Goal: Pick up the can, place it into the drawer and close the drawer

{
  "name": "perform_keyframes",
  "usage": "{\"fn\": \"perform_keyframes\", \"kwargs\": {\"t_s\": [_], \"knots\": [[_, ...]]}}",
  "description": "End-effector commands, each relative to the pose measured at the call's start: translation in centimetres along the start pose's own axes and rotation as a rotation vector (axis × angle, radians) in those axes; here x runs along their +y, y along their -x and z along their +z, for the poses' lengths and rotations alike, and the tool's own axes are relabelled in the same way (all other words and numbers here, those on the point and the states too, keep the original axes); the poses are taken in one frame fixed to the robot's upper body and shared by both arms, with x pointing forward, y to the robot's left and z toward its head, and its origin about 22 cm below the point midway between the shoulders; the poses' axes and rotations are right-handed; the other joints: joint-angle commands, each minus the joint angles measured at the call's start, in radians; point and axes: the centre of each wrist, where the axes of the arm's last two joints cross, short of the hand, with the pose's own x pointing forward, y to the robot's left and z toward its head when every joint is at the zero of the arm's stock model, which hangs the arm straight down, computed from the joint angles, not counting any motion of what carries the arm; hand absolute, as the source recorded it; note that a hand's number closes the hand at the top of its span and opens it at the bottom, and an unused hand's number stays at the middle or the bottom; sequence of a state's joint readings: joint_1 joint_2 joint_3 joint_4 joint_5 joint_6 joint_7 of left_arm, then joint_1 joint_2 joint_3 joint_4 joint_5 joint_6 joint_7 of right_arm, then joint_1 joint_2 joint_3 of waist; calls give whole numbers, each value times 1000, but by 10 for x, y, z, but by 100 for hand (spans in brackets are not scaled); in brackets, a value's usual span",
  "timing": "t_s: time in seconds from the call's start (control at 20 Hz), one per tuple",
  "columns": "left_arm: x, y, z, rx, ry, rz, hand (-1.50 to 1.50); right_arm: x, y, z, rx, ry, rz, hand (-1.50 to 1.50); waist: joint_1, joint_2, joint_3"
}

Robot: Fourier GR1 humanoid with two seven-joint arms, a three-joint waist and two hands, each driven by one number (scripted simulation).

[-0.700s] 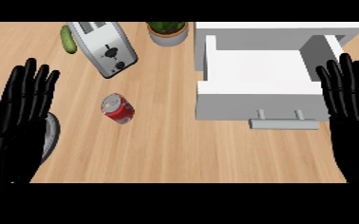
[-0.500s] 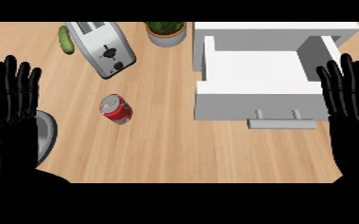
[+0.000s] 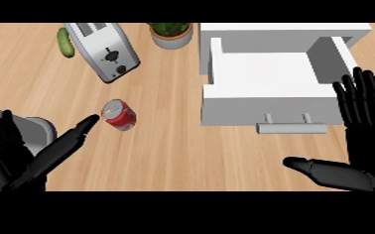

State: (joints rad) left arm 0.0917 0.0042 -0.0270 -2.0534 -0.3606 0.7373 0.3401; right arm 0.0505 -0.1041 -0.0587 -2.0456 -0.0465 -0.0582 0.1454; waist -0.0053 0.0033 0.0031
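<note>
We aim left hand (image 3: 44, 158), fingers together, at red can (image 3: 118, 114) left-centre; drawer (image 3: 265, 84) open upper right; right hand (image 3: 360, 129) spread, resting.

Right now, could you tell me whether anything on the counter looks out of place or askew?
No: the red can stands upright on the wood, near the left hand. The drawer stands open.

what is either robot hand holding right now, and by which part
Nothing is held. The left robot hand points open beside the red metal can; the right robot hand is open too.
</note>
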Motion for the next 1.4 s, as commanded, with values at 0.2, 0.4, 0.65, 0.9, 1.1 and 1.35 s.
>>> {"fn": "perform_keyframes", "kwargs": {"t_s": [0.2, 0.4, 0.65, 0.9, 1.1, 1.35], "knots": [[-49, -13, 47, 39, -119, 24, -150, -17, -10, 5, 52, 19, 14, -150, -5, -4, 0], [-67, -13, 31, 80, -126, -24, -150, -8, 0, 22, 54, 32, 0, -150, -2, -4, -2], [-86, -17, 37, 118, -107, -17, -150, -21, 5, 21, 49, 41, 20, -150, -1, -4, -2], [-103, 30, 39, 157, -143, -58, -150, -9, 5, 13, 41, 36, 8, -150, 0, -2, -3], [-118, 48, 47, 173, -132, -80, -150, -18, 1, 8, 25, 29, 30, -150, -1, -2, -3], [-99, 74, 50, 212, -159, -116, -150, -19, -18, 26, 30, 40, 21, -150, -2, -3, -4]]}}
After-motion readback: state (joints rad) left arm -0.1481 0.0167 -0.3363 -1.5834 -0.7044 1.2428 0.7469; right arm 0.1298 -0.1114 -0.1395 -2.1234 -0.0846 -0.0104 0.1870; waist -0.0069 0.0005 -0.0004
